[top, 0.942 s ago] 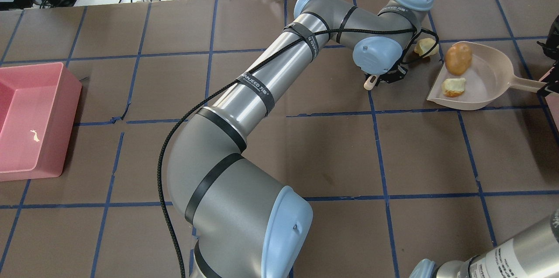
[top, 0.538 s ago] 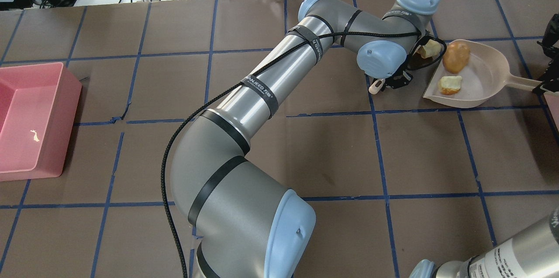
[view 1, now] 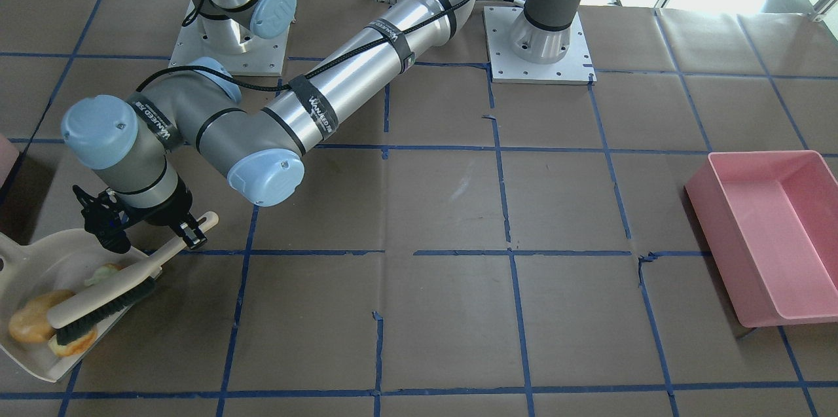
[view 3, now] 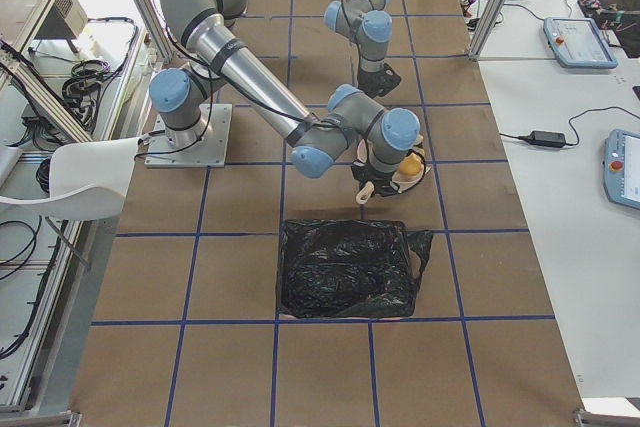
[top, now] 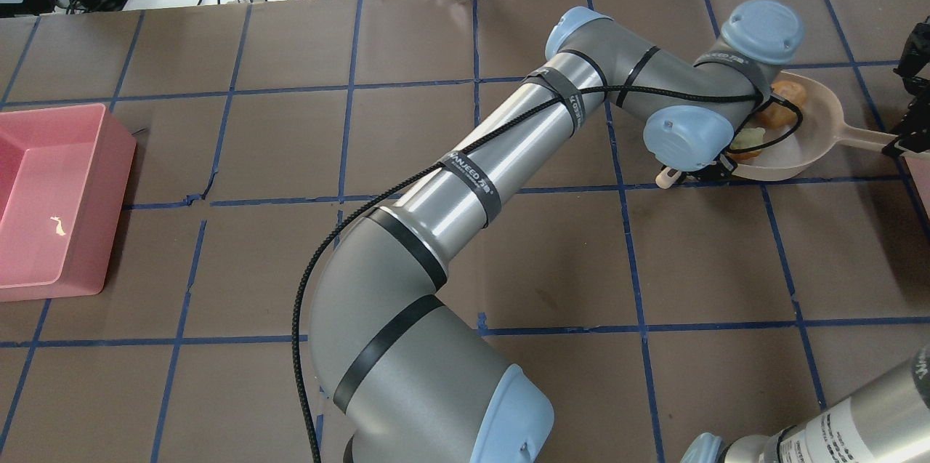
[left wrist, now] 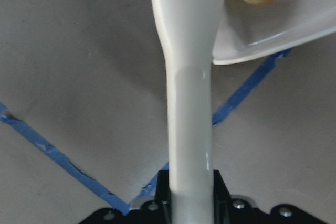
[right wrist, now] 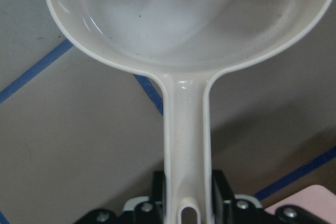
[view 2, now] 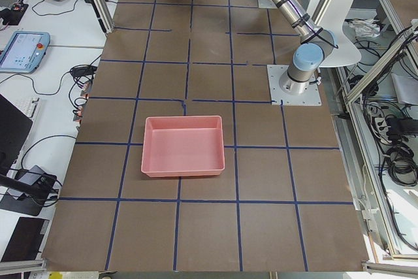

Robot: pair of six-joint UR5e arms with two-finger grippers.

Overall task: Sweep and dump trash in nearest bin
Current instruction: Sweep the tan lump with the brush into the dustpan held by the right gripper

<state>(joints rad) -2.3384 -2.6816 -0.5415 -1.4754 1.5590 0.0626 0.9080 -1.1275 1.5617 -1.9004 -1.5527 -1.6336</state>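
Observation:
A beige dustpan lies at the table's far right. In it are the orange-brown potato-like lump and two pale spongy chunks, one behind the brush and one under it. My left gripper is shut on the cream handle of a dark-bristled brush that lies across the pan's mouth. My right gripper is shut on the dustpan handle. Only a pale pink corner of the bin shows beside the right gripper.
A large pink rectangular tub stands at the table's far left edge. A black bag lies just in front of the dustpan in the exterior right view. Blue tape lines grid the brown table. My left arm spans the table's middle.
My left arm has swung right with the brush. The pale chunk that lay outside the pan is now inside it, and the wrist covers part of the pan.

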